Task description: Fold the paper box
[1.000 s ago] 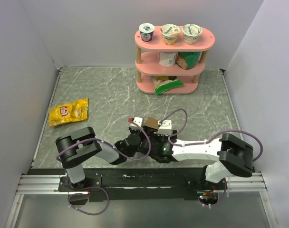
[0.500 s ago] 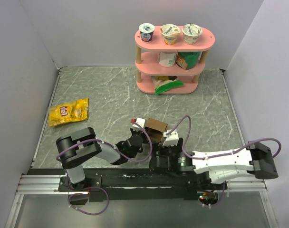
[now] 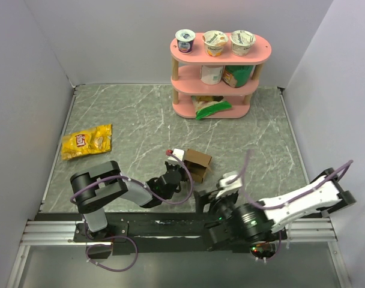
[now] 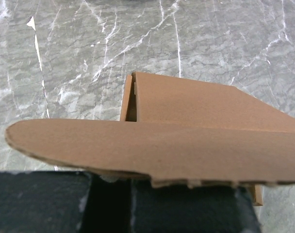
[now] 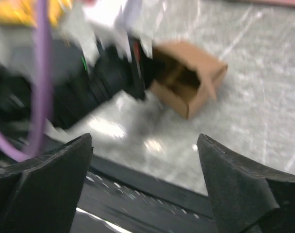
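Our left gripper point(image 3: 184, 172) is pinched tight on a flap of the box point(image 3: 197, 161). From its wrist camera, the flap runs as a broad strip right across the fingertips, and the box body rises just beyond it. We judge this grip to be an anchor: it keeps the light carton from sliding on the smooth table point(image 3: 128, 120) while the other arm works the panels.

Our right gripper point(image 5: 143, 145) is spread wide and holds nothing. The box point(image 5: 186, 82) lies ahead of its fingers point(image 5: 45, 179), a little to the right and clearly apart from them. With the jaws that wide and the view open, we take it the gripper is placed to line up on a panel, not to press one.

The box is plain brown cardboard, matte and unmarked, with crisp creases and slightly ragged cut edges on the pinched flap point(image 4: 186, 145). It is partly formed. The walls stand square, and a dark open mouth faces us. One loose flap sticks out on the right side. The closing folds are not yet done. The table is grey stone-look with white veins and glossy enough to throw glare. The right wrist view is blurred, so we cannot tell the finer seams.
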